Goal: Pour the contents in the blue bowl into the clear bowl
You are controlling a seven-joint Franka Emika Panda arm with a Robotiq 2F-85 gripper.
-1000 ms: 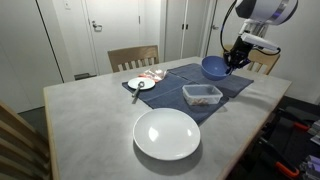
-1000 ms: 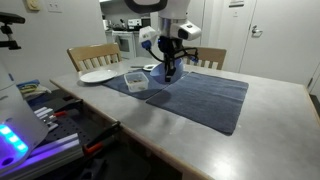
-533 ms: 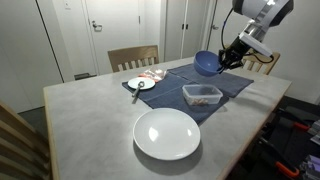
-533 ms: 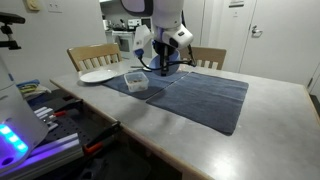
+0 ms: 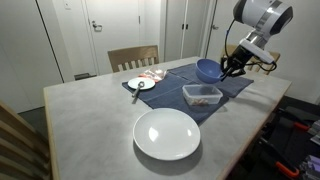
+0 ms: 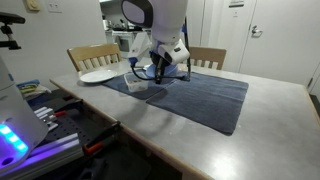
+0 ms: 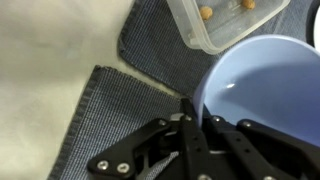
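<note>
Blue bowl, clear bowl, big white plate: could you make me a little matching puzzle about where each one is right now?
Things:
1. blue bowl
2. clear bowl
3. big white plate

Places:
A. on the bare table top
B. on the dark mat, small bits inside
C. gripped at its rim by the fingers

Pairs: 1-C, 2-B, 3-A

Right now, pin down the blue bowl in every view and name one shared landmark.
In an exterior view: blue bowl upper right, just beyond the clear bowl.
In an exterior view: blue bowl upper centre, right of the clear bowl.
Wrist view: blue bowl fills the right, clear bowl above it.
Shared landmark: the clear bowl.
</note>
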